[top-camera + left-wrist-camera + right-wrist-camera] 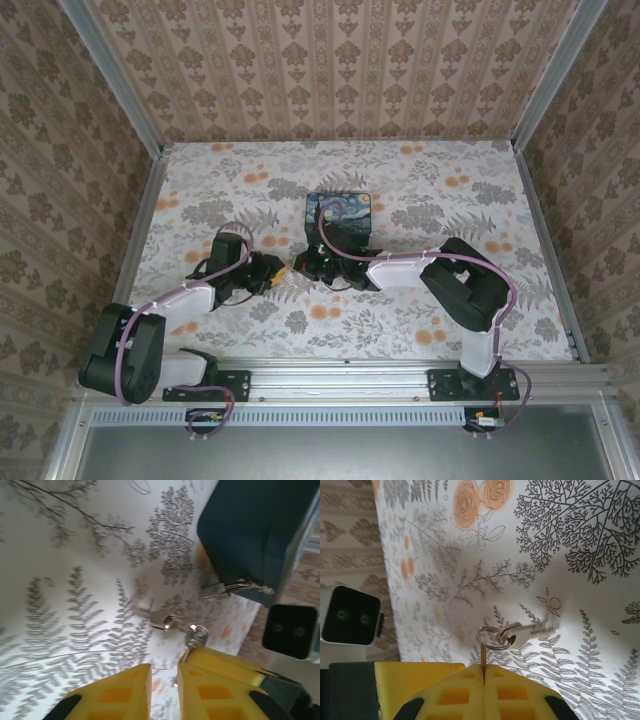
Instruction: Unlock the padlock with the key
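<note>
My right gripper [483, 669] is shut on the key [483, 656], a thin brown-orange strip seen edge-on that sticks out from the fingertips. A wire ring [490, 637] hangs from its head with a second, silver key [527, 630] dangling above the table. In the left wrist view the key head [196, 636] pokes out above yellow fingers [235, 665] of the right gripper. My left gripper [164, 672] stands open just beside it, nothing between its fingers. From above, the two grippers [272, 272] [303, 266] meet tip to tip. The padlock is hidden.
The blue swirl-painted tin box [340, 215] stands just behind the grippers; its metal latch [230, 587] faces the left wrist camera. The floral tablecloth [420, 180] stretches to patterned walls on three sides.
</note>
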